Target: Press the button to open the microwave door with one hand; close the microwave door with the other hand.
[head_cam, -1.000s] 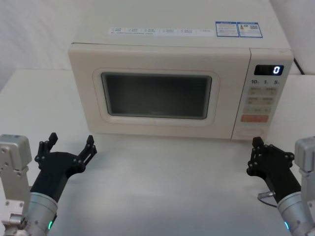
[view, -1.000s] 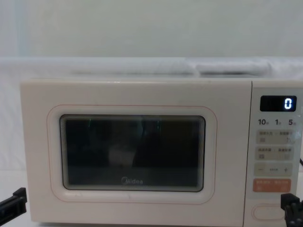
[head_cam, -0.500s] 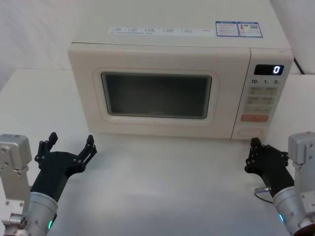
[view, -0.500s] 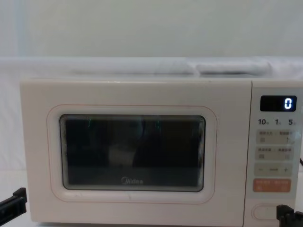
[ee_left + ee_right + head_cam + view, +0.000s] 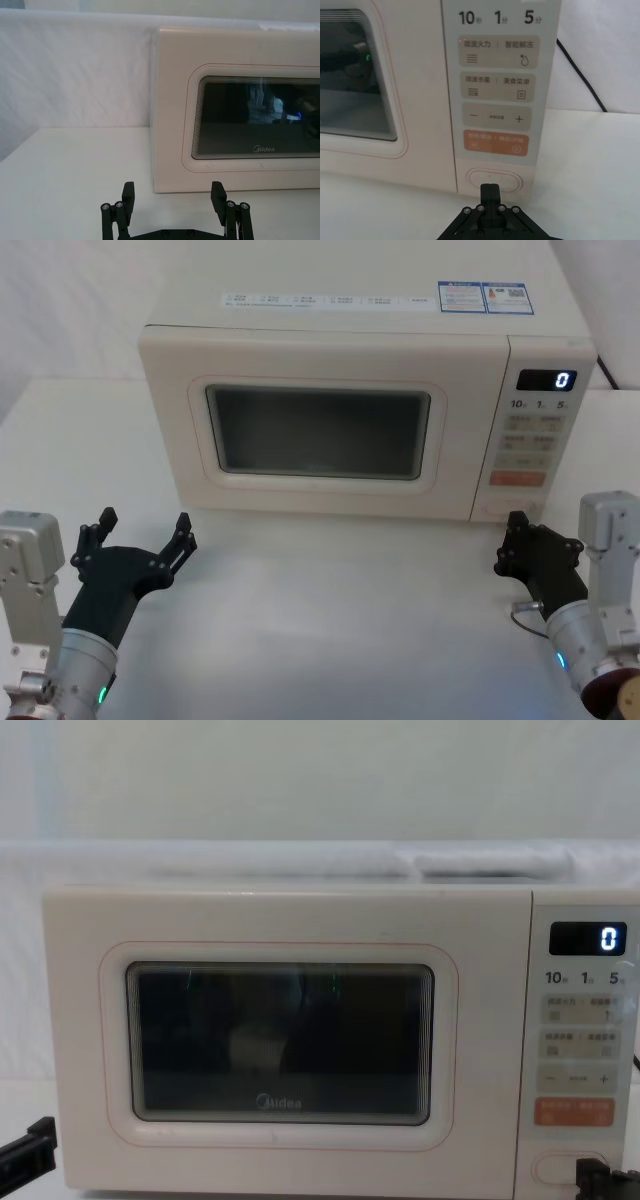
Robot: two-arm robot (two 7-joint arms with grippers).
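The cream microwave door (image 5: 320, 435) with its dark window is closed flush; it also shows in the chest view (image 5: 280, 1040) and the left wrist view (image 5: 250, 120). The wide cream button (image 5: 494, 180) sits at the foot of the control panel (image 5: 510, 508) (image 5: 565, 1168). My right gripper (image 5: 490, 192) is shut, its joined tips pointing at the button from just in front; whether they touch it I cannot tell. It stands low before the panel (image 5: 516, 538) (image 5: 600, 1180). My left gripper (image 5: 140, 536) rests open on the left, well short of the door (image 5: 172, 199) (image 5: 30, 1148).
The microwave stands on a white table (image 5: 330, 620) against a white backdrop. An orange key (image 5: 495, 143) lies right above the button, and the display (image 5: 545, 381) reads 0. A black cable (image 5: 580, 75) runs behind the microwave's right side.
My right gripper has moved forward and slightly left, closing on the button and sinking lower in the chest view. The left gripper and the door have not moved.
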